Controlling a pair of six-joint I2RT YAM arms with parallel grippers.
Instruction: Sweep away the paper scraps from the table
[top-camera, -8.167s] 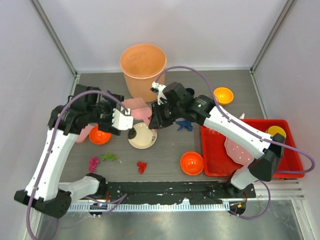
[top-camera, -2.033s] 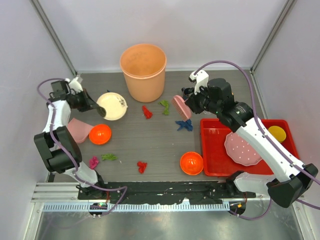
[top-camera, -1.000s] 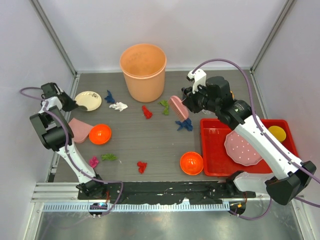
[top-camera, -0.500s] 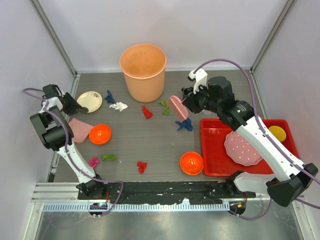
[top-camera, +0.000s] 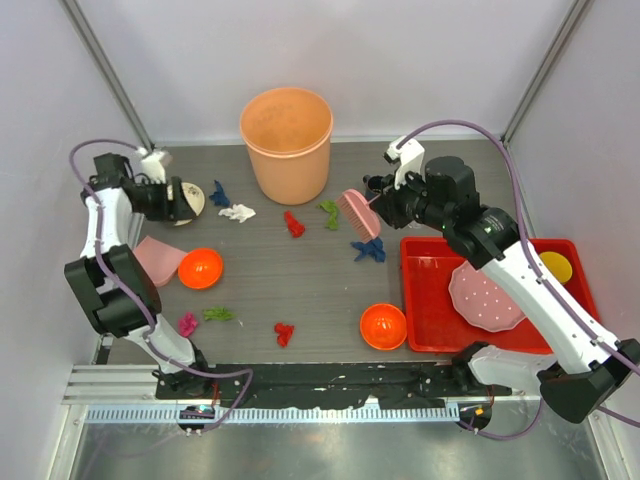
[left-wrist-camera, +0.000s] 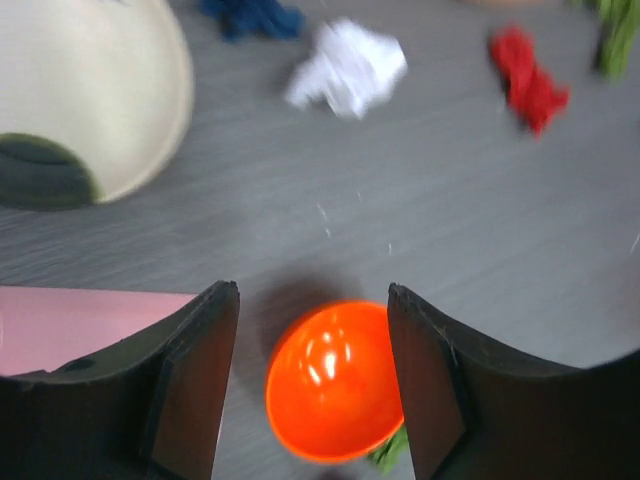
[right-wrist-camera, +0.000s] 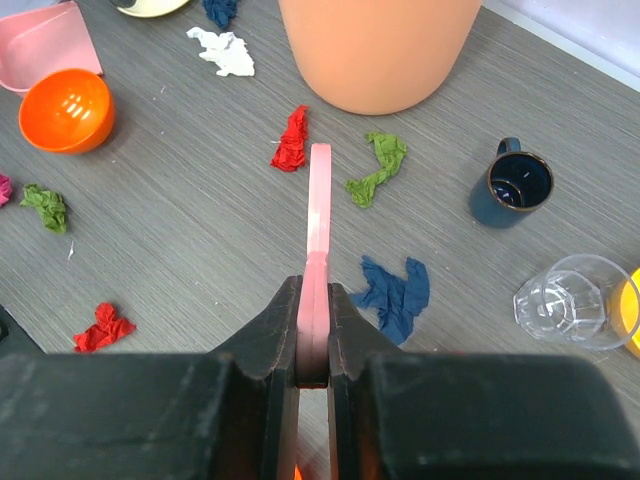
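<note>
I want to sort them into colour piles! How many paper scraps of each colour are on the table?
Red paper scraps: 2
Blue paper scraps: 2
Green paper scraps: 2
White paper scrap: 1
Magenta paper scrap: 1
Total: 8

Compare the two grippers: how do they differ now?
The left gripper is open and empty; the right gripper is shut on the pink brush. The left is beside the cream plate, the right above scraps near the bin. The left points slantwise down at the table, the right more sideways than down.
</note>
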